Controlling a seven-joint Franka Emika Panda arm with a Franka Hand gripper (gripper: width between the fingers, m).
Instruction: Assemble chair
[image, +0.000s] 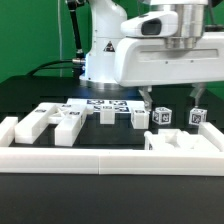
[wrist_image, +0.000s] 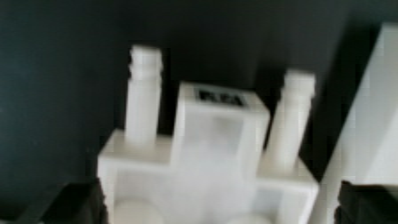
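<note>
The chair lies in loose white tagged parts on the black table. In the exterior view two larger pieces (image: 35, 121) (image: 70, 126) lie at the left. Small blocks (image: 107, 115) (image: 139, 118) (image: 163, 117) (image: 197, 117) stand in a row. A pronged piece (image: 185, 141) rests by the front rail at the right. My gripper (image: 172, 100) hangs open over the right-hand blocks. In the wrist view my gripper (wrist_image: 217, 210) is open, its dark fingers (wrist_image: 71, 205) standing on either side of a white piece (wrist_image: 210, 140) with two prongs and a tagged middle block. Whether they touch it I cannot tell.
A low white border rail (image: 100, 160) runs along the front and up the exterior view's left side (image: 8, 128). The marker board (image: 104, 103) lies flat behind the row of parts, in front of the robot's base (image: 105, 60).
</note>
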